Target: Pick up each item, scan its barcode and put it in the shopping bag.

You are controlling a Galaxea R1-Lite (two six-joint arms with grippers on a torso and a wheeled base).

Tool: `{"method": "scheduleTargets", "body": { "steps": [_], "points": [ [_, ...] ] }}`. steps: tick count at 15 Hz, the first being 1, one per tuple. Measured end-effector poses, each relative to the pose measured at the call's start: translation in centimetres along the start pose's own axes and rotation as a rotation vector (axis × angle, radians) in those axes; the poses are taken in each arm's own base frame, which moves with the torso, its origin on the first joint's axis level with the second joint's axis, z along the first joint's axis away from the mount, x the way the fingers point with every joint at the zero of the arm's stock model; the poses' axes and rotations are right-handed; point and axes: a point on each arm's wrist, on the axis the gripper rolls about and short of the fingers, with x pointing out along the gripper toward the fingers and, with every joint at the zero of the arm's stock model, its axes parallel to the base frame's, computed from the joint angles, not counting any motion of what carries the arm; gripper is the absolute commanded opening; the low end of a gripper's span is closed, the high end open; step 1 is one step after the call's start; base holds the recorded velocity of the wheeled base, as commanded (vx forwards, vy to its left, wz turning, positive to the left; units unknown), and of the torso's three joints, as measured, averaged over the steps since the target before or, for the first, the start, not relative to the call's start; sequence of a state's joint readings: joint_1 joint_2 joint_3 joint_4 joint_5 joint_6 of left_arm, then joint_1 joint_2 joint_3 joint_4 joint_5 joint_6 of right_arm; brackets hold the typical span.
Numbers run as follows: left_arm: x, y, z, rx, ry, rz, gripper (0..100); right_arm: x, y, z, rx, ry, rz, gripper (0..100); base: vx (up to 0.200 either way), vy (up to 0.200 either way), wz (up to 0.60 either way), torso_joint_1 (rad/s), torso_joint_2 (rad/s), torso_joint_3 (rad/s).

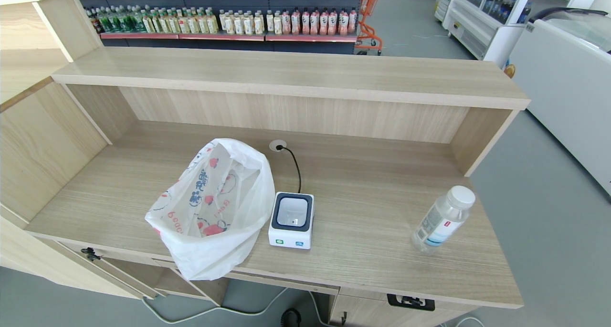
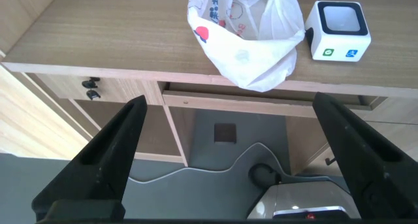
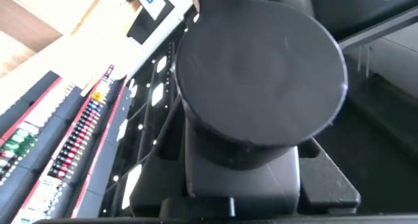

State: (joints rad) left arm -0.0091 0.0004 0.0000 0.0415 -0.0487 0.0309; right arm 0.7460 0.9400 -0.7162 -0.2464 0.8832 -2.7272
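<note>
A clear water bottle (image 1: 444, 219) with a white cap and a label stands upright near the right end of the wooden counter (image 1: 372, 198). A white shopping bag (image 1: 210, 207) with red print stands open at the counter's front left, its bottom hanging over the edge. Right beside it is the white barcode scanner (image 1: 291, 219) with a dark window on top. My left gripper (image 2: 230, 106) is open and empty, held above and in front of the counter edge. My right gripper (image 3: 241, 185) holds a dark, round-ended object close to the lens.
The scanner's black cable (image 1: 295, 167) runs to a grommet at the back of the counter. A raised shelf (image 1: 286, 74) and side walls enclose the counter at the back and sides. Drawers (image 2: 261, 103) sit under the front edge. Freezers (image 1: 563, 74) stand at the right.
</note>
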Motion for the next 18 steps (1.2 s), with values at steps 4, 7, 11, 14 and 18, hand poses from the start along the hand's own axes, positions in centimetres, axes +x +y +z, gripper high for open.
{"method": "scheduleTargets", "body": {
  "steps": [4,7,11,14,18],
  "points": [
    [0.0,0.0,0.0,0.0,0.0,0.0,100,-0.34,-0.17,0.41,0.009,-0.005,0.008,0,0.0,0.0,0.0,0.0,0.0,0.0],
    [0.0,0.0,0.0,0.0,0.0,0.0,100,-0.42,-0.21,0.47,0.008,-0.003,0.011,0,0.0,0.0,0.0,0.0,0.0,0.0],
    [0.0,0.0,0.0,0.0,0.0,0.0,100,-0.31,-0.03,0.52,0.016,-0.008,0.013,0,0.0,0.0,0.0,0.0,0.0,0.0],
    [0.0,0.0,0.0,0.0,0.0,0.0,100,-0.08,0.25,0.5,0.025,-0.014,0.015,0,0.0,0.0,0.0,0.0,0.0,0.0],
    [0.0,0.0,0.0,0.0,0.0,0.0,100,0.08,0.45,0.65,0.035,-0.024,0.014,0,0.0,0.0,0.0,0.0,0.0,0.0]
  ]
}}
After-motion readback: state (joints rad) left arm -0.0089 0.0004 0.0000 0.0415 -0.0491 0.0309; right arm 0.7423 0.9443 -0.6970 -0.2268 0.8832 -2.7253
